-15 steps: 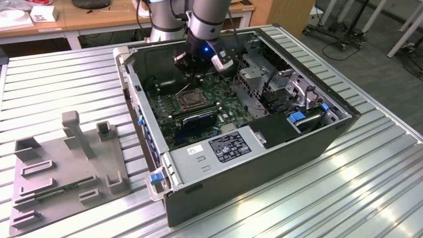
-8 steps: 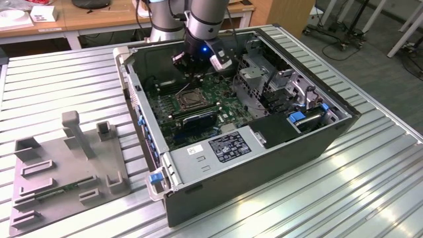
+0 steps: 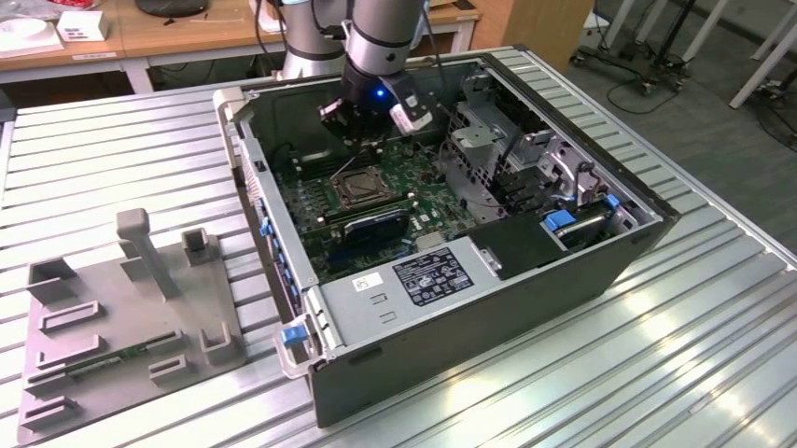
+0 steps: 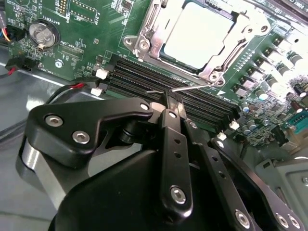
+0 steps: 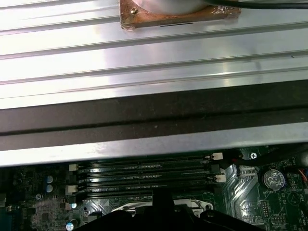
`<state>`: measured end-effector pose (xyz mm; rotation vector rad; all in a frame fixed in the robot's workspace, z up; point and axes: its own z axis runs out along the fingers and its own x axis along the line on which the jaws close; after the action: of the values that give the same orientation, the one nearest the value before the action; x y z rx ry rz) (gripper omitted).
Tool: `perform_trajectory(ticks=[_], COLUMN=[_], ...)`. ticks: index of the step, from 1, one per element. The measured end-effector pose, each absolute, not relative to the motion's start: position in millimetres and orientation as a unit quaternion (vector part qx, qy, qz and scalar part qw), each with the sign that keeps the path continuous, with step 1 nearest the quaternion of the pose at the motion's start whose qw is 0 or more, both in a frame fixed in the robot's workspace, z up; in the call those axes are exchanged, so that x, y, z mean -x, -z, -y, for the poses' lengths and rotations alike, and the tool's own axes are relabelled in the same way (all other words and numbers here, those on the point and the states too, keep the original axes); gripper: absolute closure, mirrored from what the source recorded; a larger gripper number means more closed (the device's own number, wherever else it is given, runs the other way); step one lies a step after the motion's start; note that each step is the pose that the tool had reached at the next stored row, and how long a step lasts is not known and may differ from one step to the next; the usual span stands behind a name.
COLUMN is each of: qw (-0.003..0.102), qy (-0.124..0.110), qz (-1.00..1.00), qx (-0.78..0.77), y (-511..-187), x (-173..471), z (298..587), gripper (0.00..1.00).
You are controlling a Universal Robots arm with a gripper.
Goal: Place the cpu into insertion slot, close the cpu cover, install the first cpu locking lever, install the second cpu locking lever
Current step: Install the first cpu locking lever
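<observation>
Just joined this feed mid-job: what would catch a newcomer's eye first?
An open computer case lies on the ribbed metal table, with the robot arm reaching down inside over the green circuit board. In the second wrist view the silvery cpu sits framed by its metal cover, and the shut black gripper has its tip right beside a thin wire lever.

Claw [image 4: 172, 105] closed, arm [image 3: 377, 37] pointing down
</observation>
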<state>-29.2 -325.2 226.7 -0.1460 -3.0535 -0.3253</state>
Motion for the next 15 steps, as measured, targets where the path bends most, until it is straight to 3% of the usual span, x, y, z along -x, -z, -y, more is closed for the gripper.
perform_trajectory(ticks=[15], qw=[0.029], qy=[0.106], qz=[0.993], qx=[0.047], y=[-231.4], x=[34.2], z=[325.2], gripper=[0.89])
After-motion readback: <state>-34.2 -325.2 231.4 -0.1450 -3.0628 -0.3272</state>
